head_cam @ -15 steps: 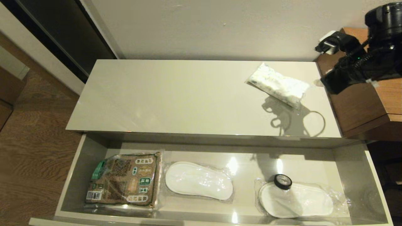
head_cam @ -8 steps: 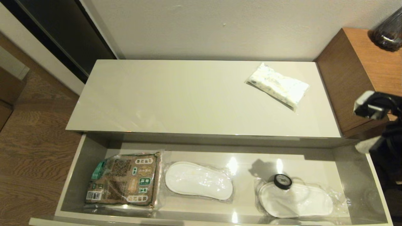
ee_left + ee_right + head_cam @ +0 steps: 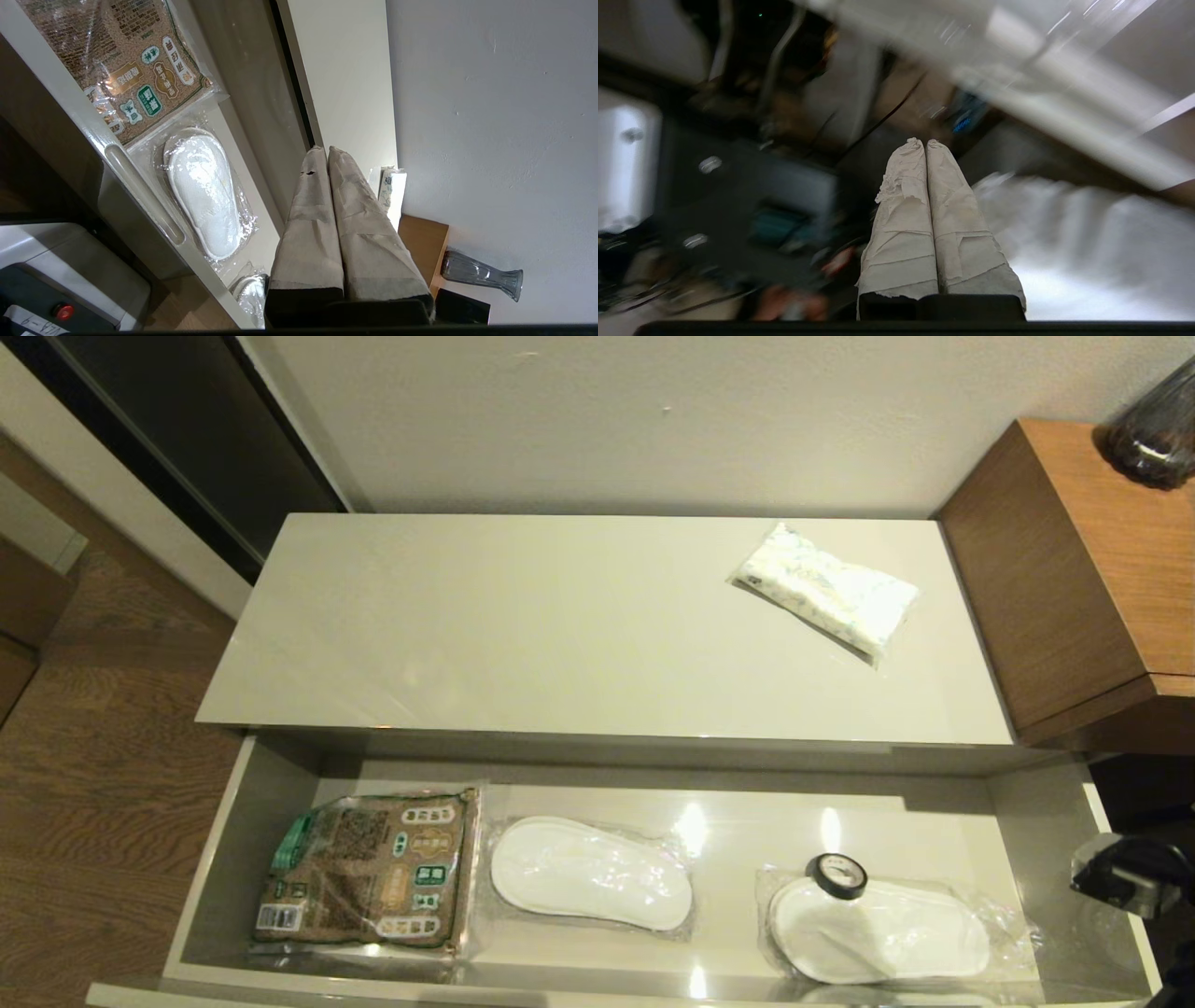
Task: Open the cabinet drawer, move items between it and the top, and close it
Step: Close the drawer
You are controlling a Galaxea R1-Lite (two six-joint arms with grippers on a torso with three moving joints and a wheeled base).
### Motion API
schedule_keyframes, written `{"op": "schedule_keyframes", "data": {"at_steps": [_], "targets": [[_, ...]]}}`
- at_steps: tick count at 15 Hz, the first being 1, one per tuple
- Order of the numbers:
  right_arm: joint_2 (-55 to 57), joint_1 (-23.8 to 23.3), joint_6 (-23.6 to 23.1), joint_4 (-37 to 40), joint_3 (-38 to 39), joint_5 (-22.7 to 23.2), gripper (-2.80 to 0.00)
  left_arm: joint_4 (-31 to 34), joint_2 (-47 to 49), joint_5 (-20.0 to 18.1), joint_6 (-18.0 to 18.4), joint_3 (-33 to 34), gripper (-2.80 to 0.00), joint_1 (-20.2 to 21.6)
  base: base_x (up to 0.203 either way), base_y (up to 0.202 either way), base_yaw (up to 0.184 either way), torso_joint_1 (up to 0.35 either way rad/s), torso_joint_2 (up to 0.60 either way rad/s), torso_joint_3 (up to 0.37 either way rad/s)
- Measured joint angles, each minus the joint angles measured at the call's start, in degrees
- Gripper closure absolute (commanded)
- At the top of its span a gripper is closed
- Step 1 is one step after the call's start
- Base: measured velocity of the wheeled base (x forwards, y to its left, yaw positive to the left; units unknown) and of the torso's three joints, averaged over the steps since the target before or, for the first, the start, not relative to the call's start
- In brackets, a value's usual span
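Note:
The cabinet drawer (image 3: 217, 868) stands pulled out below the top (image 3: 560, 635). A small black tape roll (image 3: 840, 875) rests in the drawer's right part, on a bagged slipper. The white packet (image 3: 826, 593) lies on the top near its right end; it also shows in the left wrist view as the white packet (image 3: 391, 186). My right arm (image 3: 1125, 877) is beside the drawer's right end. The right gripper (image 3: 926, 141) is shut and empty. My left gripper (image 3: 326, 149) is shut and empty, held in front of the drawer, out of the head view.
In the drawer lie a brown-and-green printed packet (image 3: 369, 870) at the left and two white slippers in clear bags (image 3: 590, 872) (image 3: 882, 931). A taller brown wooden unit (image 3: 1074, 569) with a glass vase (image 3: 1153, 429) stands right of the cabinet. A wall runs behind.
My right arm has swung from above the top's right end across to beside the drawer's right end, and its gripper has shut. The tape roll and white packet have stayed put.

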Motion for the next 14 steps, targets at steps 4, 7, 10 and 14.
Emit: {"op": "schedule_keyframes", "data": {"at_steps": [4,7,10,14], "targets": [[-0.3,0.1,8.0,1.8,3.5,3.3,0.0,0.0,0.0,0.0,0.0,0.0,0.0,0.0,0.0,0.0,0.0,0.0,0.0,0.0],[-0.8,0.1,11.0,4.3,6.2,5.8,0.0,0.0,0.0,0.0,0.0,0.0,0.0,0.0,0.0,0.0,0.0,0.0,0.0,0.0],[-1.4,0.3,12.1,2.3,12.5,6.3,0.0,0.0,0.0,0.0,0.0,0.0,0.0,0.0,0.0,0.0,0.0,0.0,0.0,0.0],[-1.5,0.3,11.9,-5.1,20.0,6.1,0.0,0.0,0.0,0.0,0.0,0.0,0.0,0.0,0.0,0.0,0.0,0.0,0.0,0.0]]}}
